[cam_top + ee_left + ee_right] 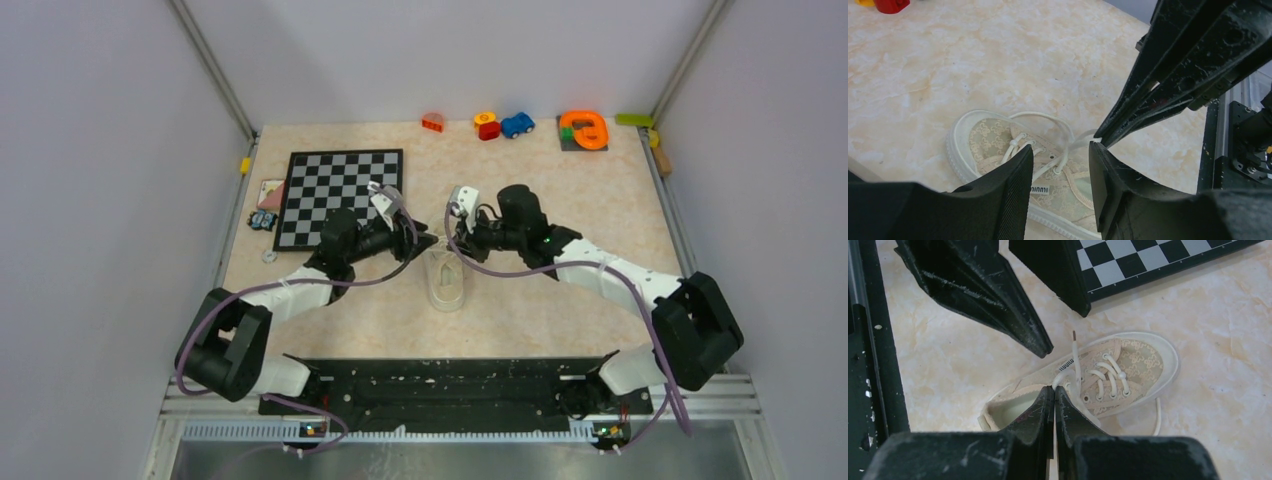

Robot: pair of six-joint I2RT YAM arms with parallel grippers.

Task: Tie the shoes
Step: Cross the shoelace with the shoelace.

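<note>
The cream sneaker (446,281) lies on the table between both arms, toe toward the far side. In the left wrist view the shoe (985,140) is below my open left gripper (1060,150), which holds nothing. My right gripper (1054,390) is shut on a white lace (1076,356) just above the shoe's (1133,357) tongue; the lace hangs slack from the gripper. The left wrist view shows the right gripper's tips pinching that lace (1080,141), right next to the left gripper's right finger (1115,185). In the top view the left gripper (425,241) and right gripper (456,241) nearly meet over the shoe.
A chessboard (340,195) lies behind the left arm and shows in the right wrist view (1148,260). Small cards and toys (267,205) sit at its left. An orange block (433,122), a red toy (487,126), a blue car (517,124) and an orange toy (583,130) line the far edge.
</note>
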